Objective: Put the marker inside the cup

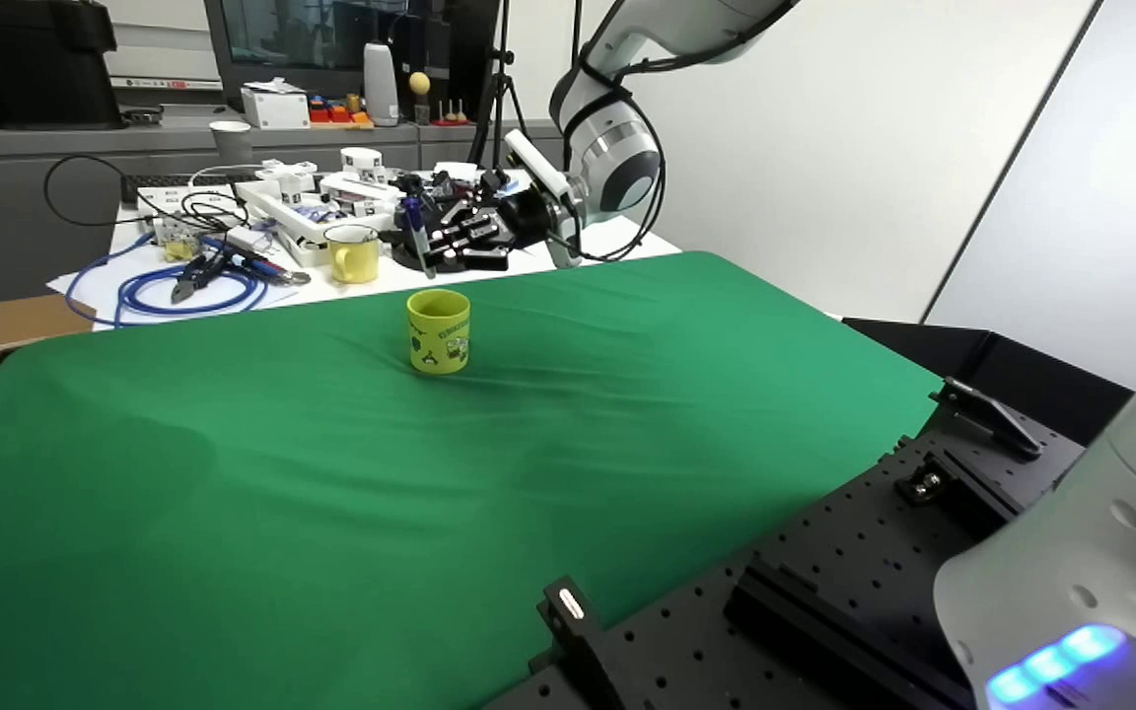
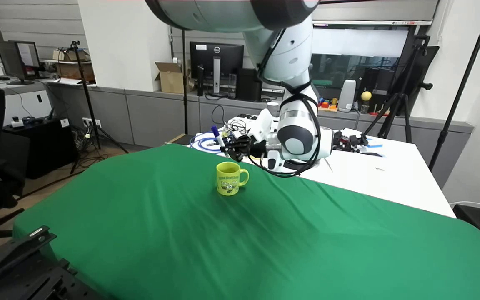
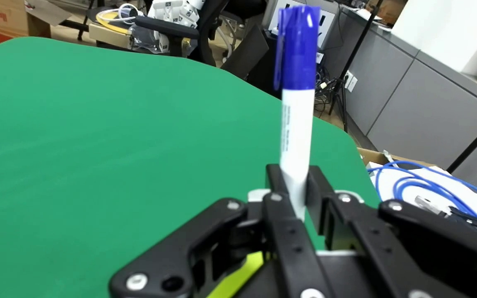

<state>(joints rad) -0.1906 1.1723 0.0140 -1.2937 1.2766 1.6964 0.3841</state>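
Observation:
The marker (image 3: 298,120) is white with a dark blue cap. My gripper (image 3: 294,182) is shut on its lower white body and holds it nearly upright, cap end up. The held marker also shows in both exterior views (image 1: 418,235) (image 2: 218,140). The gripper shows there too (image 1: 432,245) (image 2: 226,146), near the far edge of the green cloth and higher in the picture than the cup. The yellow-green cup (image 1: 439,337) stands upright on the cloth, its handle visible in an exterior view (image 2: 228,179). In the wrist view only a yellow-green patch of it (image 3: 240,275) shows behind the finger links.
A green cloth (image 1: 331,493) covers the table. Behind it a white table holds a yellow mug (image 1: 352,256), blue cable (image 1: 183,296), pliers (image 1: 201,274) and white parts. A black perforated base plate (image 1: 824,552) lies along the cloth's near edge.

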